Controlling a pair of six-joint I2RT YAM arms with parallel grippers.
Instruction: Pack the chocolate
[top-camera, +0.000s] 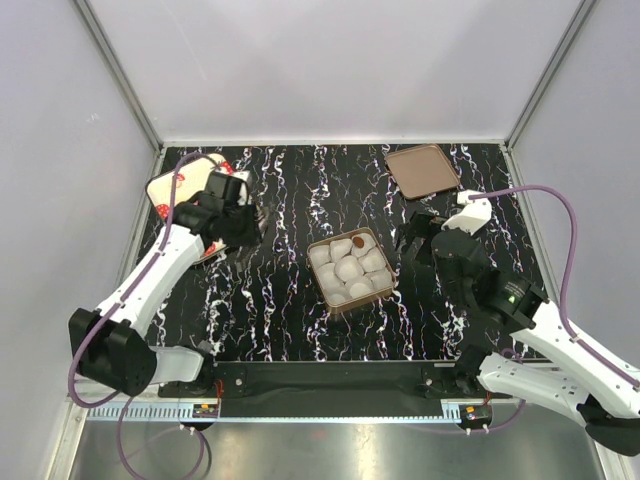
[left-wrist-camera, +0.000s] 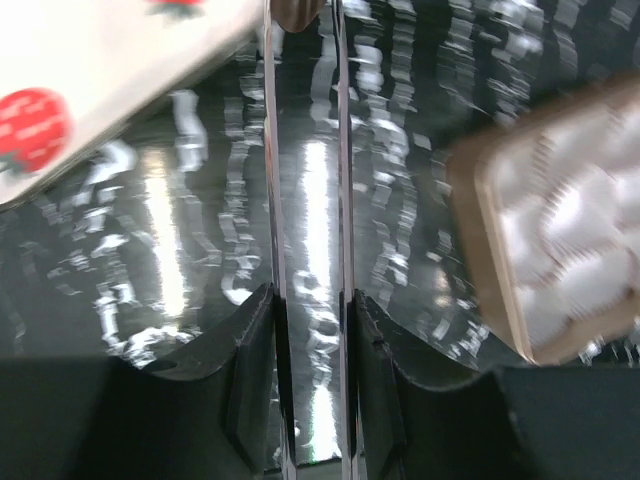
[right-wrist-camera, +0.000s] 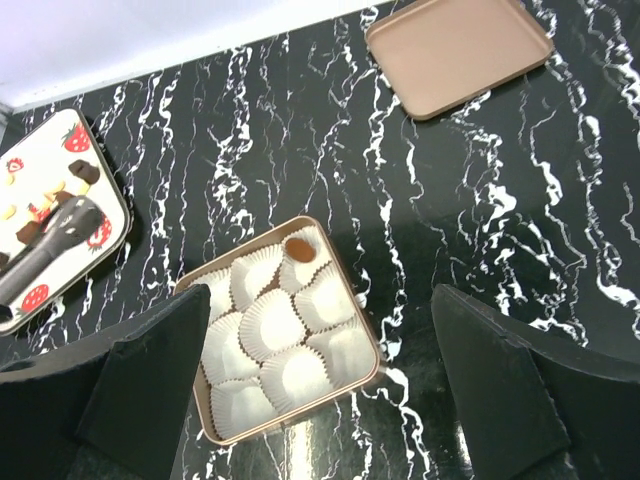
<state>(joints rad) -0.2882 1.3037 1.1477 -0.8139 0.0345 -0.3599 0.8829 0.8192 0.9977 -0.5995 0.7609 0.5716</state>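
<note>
Brown box (right-wrist-camera: 250, 246) of white paper cups (right-wrist-camera: 270, 325) sits lower centre; one dark chocolate (right-wrist-camera: 298, 248) fills its top cup; brown lid (right-wrist-camera: 455, 50) lies upper right; strawberry-print tray (right-wrist-camera: 50, 150) at left edge.

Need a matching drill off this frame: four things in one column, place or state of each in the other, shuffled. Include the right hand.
Things:
1. brown square box of white paper cups
2. flat brown square lid
3. cream tray with red strawberry prints
4. right hand

Places or states:
A. far left in the top view
B. wide open, holding nothing
C. in the centre
D. far right in the top view, nothing on it

Pairs: 1-C, 2-D, 3-A, 4-B
</note>
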